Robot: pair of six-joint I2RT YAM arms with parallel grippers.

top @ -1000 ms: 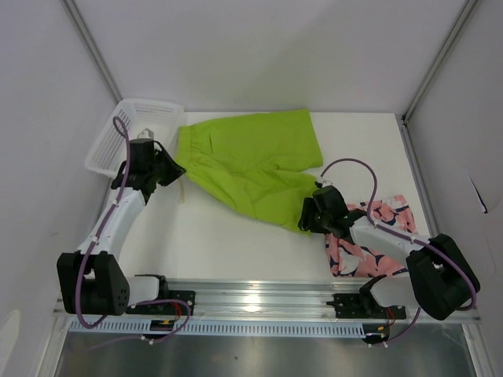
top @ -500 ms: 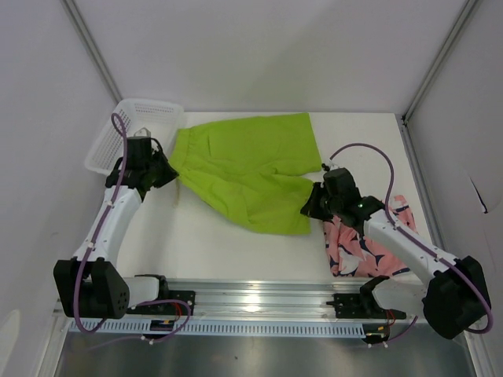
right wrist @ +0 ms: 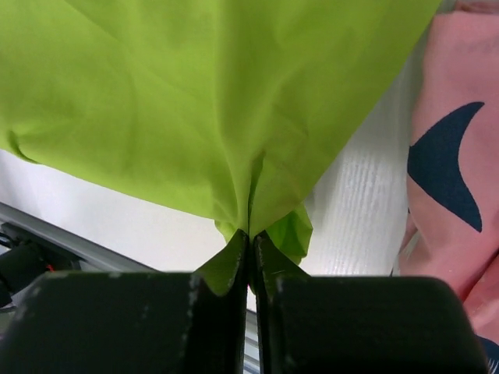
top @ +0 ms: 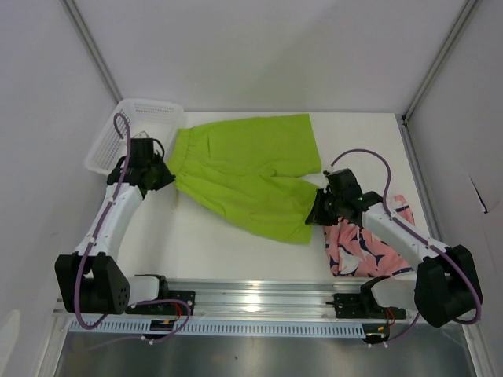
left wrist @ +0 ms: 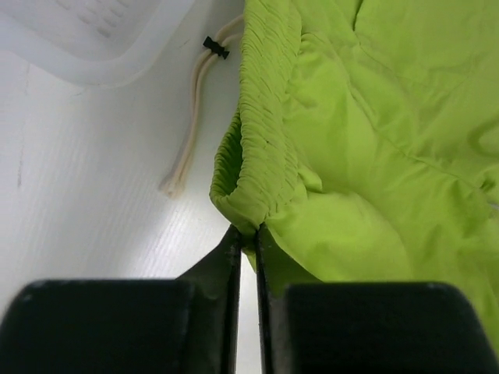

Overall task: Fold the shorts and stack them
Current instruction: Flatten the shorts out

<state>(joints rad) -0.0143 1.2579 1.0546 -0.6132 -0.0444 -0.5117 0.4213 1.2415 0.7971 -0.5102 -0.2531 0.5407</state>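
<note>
Left hand (left wrist: 248, 234) is pinched shut on the waistband corner of the lime green shorts (top: 244, 173); right hand (right wrist: 251, 238) is pinched shut on a leg hem. These shorts lie mid-worktop (top: 204, 247) with their near side held up, long axis left to right, waistband beside the basket (top: 118, 137). Left arm reaches forward along the left edge. Right arm angles inward over the pink shorts (top: 354, 255). Bare worktop lies between the bases.

Overhead; wrist close-ups; common green shorts (top: 244, 169)
</note>
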